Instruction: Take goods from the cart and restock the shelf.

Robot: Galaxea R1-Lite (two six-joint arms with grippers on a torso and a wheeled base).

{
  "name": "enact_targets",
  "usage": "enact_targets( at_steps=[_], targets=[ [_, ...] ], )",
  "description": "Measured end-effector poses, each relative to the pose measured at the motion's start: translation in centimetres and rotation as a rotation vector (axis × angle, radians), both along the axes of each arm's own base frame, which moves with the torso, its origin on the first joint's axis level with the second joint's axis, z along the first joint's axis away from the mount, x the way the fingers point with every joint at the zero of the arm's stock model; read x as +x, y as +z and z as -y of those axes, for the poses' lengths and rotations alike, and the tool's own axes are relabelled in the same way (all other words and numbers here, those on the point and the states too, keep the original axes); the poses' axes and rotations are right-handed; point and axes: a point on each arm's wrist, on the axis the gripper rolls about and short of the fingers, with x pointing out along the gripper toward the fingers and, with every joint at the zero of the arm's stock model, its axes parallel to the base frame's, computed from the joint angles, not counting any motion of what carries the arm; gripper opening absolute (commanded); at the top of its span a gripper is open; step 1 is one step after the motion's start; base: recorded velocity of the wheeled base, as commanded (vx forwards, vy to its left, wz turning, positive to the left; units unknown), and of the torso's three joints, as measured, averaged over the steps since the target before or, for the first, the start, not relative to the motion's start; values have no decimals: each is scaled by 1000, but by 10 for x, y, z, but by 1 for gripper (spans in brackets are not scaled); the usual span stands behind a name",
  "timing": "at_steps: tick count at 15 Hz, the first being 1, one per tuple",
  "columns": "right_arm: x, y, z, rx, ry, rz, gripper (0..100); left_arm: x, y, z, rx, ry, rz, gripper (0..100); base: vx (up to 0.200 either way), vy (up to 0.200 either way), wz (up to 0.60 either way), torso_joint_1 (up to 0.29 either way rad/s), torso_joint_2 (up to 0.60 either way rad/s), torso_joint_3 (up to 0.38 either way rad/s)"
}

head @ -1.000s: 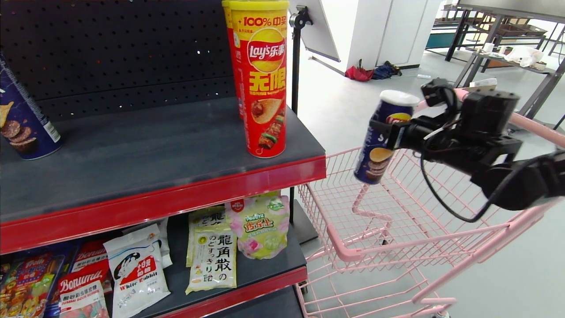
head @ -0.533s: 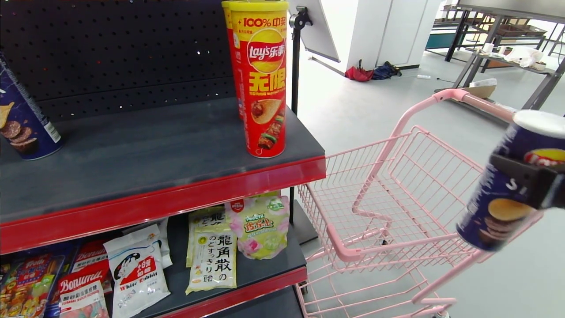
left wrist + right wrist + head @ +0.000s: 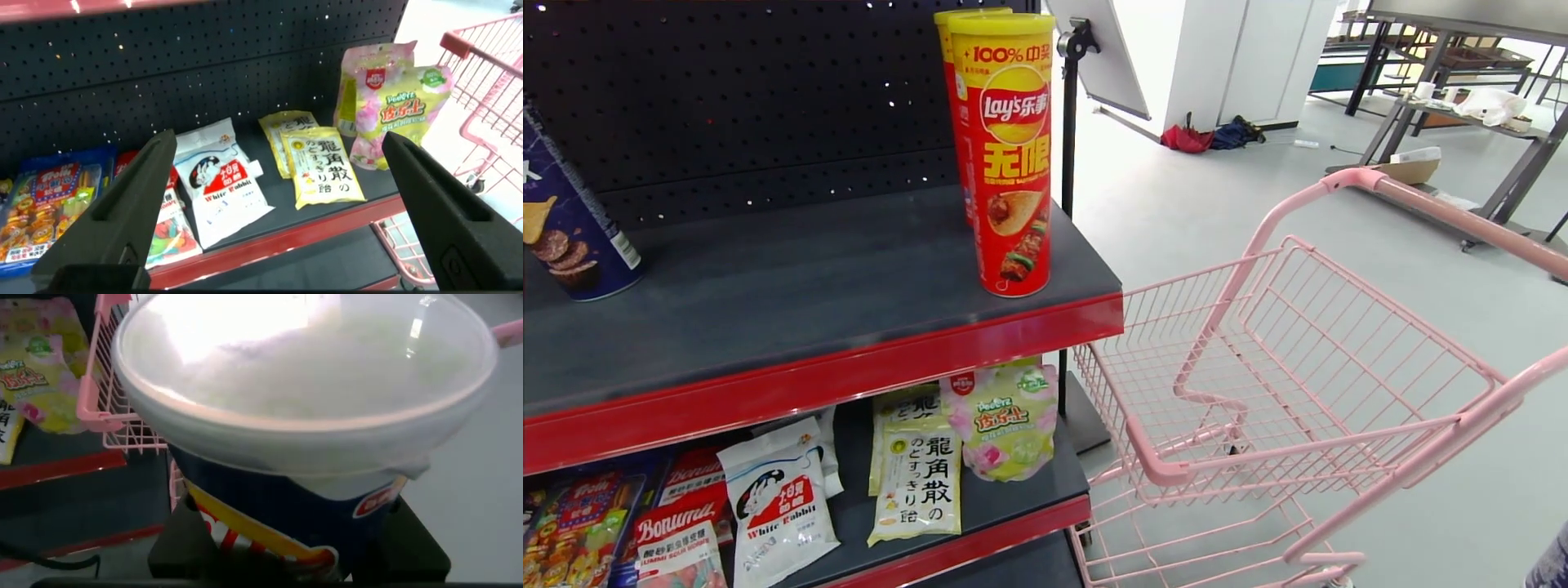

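One blue can (image 3: 270, 514) is sitting clamped in the right pincer (image 3: 302, 539), lid toward the wrist camera. Over the last second that arm has been carrying it rightward from above the pink cart (image 3: 1143, 457), so shelving is still pending. The left pincer (image 3: 278, 139) is gaping empty before the lower shelf (image 3: 278, 224).

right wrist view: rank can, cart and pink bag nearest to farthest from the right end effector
1. can, gripped in the right end effector
2. cart, corner just behind
3. pink bag, on the shelf past the cart
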Motion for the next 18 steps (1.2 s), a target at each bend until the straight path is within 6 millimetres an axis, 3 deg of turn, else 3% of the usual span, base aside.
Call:
enact_targets(
  at_steps=[11,18],
  targets=[
    [-5,-3,0,-2,16,21,0,0,0,0,1,0,1,100,0,0,0,196,-544,-347],
    [-3,-4,-1,-21,72,10,0,0,0,0,0,-1,0,100,0,0,86,129,-303,-181]
  ],
)
